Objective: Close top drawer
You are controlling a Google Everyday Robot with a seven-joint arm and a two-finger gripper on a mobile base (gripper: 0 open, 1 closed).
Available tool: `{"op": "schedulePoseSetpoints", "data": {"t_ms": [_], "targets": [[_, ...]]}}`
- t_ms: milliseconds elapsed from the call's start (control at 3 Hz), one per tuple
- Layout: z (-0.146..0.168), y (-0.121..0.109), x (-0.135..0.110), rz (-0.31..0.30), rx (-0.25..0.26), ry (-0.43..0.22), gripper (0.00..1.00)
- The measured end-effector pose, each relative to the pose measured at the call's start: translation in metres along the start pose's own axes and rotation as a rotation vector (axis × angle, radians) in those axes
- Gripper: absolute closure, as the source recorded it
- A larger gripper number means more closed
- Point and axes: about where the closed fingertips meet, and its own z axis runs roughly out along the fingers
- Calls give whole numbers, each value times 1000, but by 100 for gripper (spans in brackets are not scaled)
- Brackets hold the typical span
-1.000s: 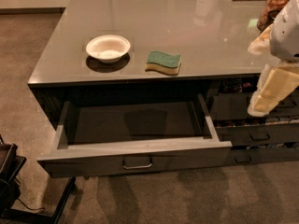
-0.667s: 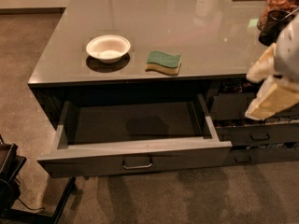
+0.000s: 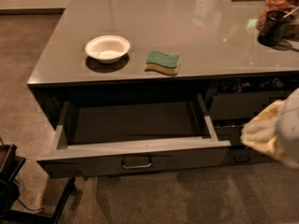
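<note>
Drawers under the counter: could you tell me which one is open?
The wide top drawer, with the silvery bar handle, is pulled out; the narrower drawers beside it sit further in. The gripper is at the right edge.

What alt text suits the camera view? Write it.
The top drawer of a grey counter stands wide open, looking empty. The gripper hangs at the picture's right edge, just past the drawer's front corner. A white bowl and a green sponge sit on top.
</note>
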Motion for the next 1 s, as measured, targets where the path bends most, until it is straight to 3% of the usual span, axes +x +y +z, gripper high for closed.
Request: {"op": "schedulePoseSetpoints", "data": {"t_ms": [333, 667, 1000], "targets": [[5, 10, 6, 8, 52, 14, 100], [-2, 10, -2, -3, 75, 8, 100], [27, 19, 4, 10, 61, -55, 100]]}}
